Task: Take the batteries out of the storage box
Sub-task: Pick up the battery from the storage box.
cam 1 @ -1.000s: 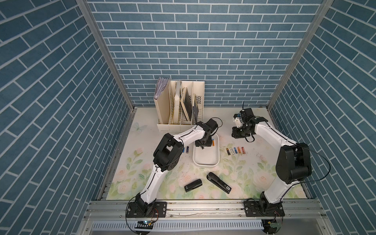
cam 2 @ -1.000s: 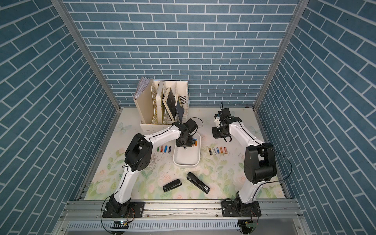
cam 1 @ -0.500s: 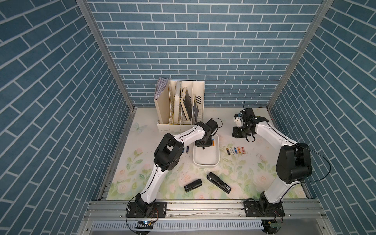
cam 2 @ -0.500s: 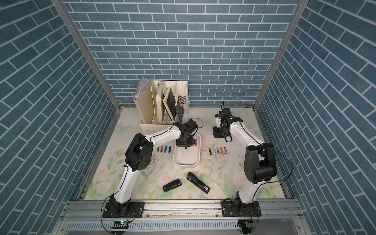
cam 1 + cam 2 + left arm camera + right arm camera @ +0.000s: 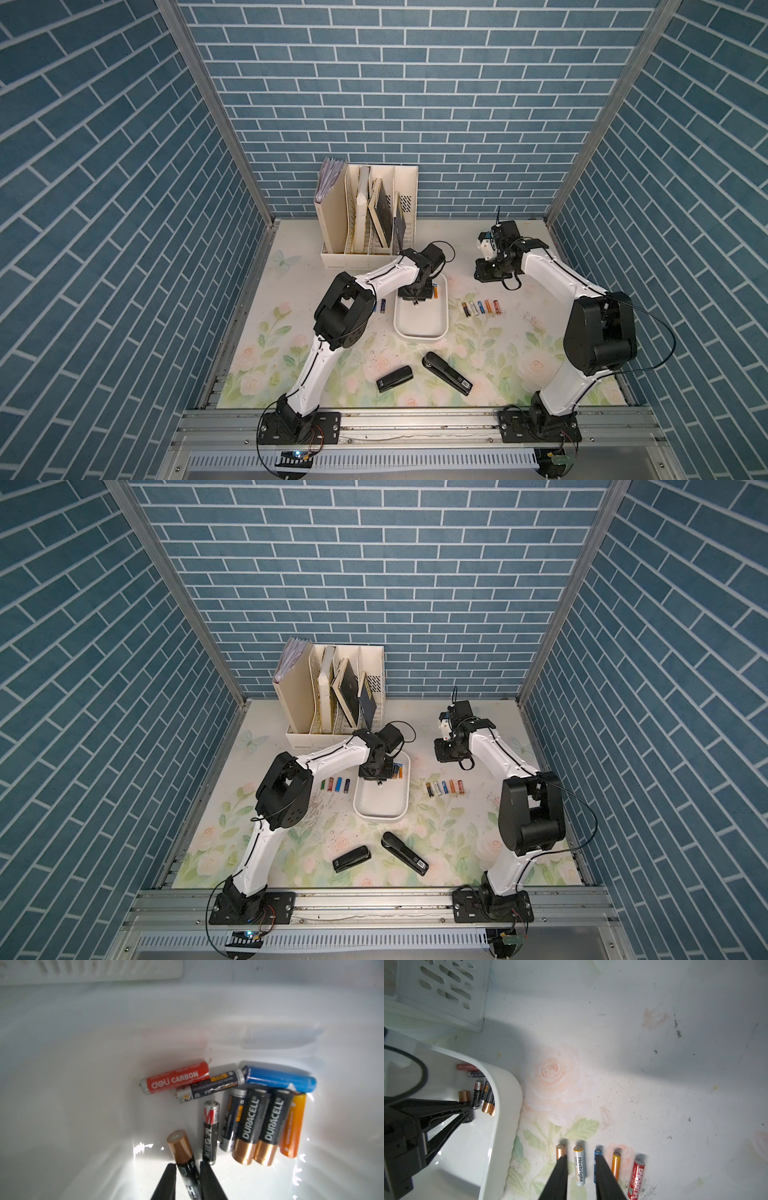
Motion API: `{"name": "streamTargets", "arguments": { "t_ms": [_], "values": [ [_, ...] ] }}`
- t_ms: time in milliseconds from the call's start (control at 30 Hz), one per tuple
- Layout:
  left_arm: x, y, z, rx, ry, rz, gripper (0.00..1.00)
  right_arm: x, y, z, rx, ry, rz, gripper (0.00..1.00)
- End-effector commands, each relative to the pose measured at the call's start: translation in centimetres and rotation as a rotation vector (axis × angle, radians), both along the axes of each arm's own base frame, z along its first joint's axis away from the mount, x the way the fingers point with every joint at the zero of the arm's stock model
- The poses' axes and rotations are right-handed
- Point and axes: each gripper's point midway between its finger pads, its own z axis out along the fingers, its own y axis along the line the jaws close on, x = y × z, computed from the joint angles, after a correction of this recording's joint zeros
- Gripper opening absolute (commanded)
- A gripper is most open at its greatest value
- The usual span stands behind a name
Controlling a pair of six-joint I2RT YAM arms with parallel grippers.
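Note:
The white storage box (image 5: pixel 419 332) (image 5: pixel 380 809) lies mid-table. Several batteries (image 5: pixel 252 1122) (image 5: pixel 435 291) are clustered at its far end. My left gripper (image 5: pixel 188 1167) (image 5: pixel 415 301) reaches down into the box and is shut on a black-and-copper battery (image 5: pixel 180 1147), which tilts up from the floor of the box. More batteries lie in a row (image 5: pixel 482 307) (image 5: pixel 579 1165) on the mat right of the box, and another row (image 5: pixel 337 784) lies to its left. My right gripper (image 5: pixel 581 1160) (image 5: pixel 489 272) hovers above the right row, open and holding nothing.
A cream file holder (image 5: pixel 365 220) with books stands at the back, just behind the box. Two black staplers (image 5: pixel 395 378) (image 5: pixel 448 372) lie on the floral mat nearer the front. The box's rim (image 5: pixel 506 1088) curves close beside the right row.
My left gripper's jaws have closed onto the black-and-copper battery inside the box. Neither arm has shifted noticeably.

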Motion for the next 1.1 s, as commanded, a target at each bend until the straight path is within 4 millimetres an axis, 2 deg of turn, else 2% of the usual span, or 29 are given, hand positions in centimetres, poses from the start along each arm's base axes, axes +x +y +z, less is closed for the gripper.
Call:
{"name": "streamTargets", "arguments": {
  "t_ms": [0, 200, 533, 800, 933, 1067],
  "values": [
    [-0.7, 1.3, -1.3, 0.086, 0.035, -0.019, 0.26, -0.1, -0.3, 0.0, -0.02, 0.006, 0.012, 0.27],
    [-0.4, 1.2, -0.8, 0.081, 0.021, -0.022, 0.28, 0.0, -0.4, 0.2, -0.024, 0.004, 0.008, 0.27],
    [-0.6, 0.9, -2.0, 0.069, 0.038, -0.032, 0.3, 0.0, -0.5, 0.4, -0.031, 0.004, 0.005, 0.27],
    [-0.6, 0.8, -2.0, 0.063, 0.037, -0.037, 0.21, 0.1, -0.5, 0.5, -0.034, 0.004, 0.005, 0.27],
    [-0.4, 0.6, -1.2, 0.046, 0.026, -0.036, 0.2, 0.1, -0.6, 0.7, -0.034, 0.003, 0.002, 0.27],
    [0.0, 0.4, 0.5, -0.008, 0.012, -0.037, 0.2, 0.3, -0.5, 0.9, -0.034, -0.001, 0.002, 0.27]
  ]
}}
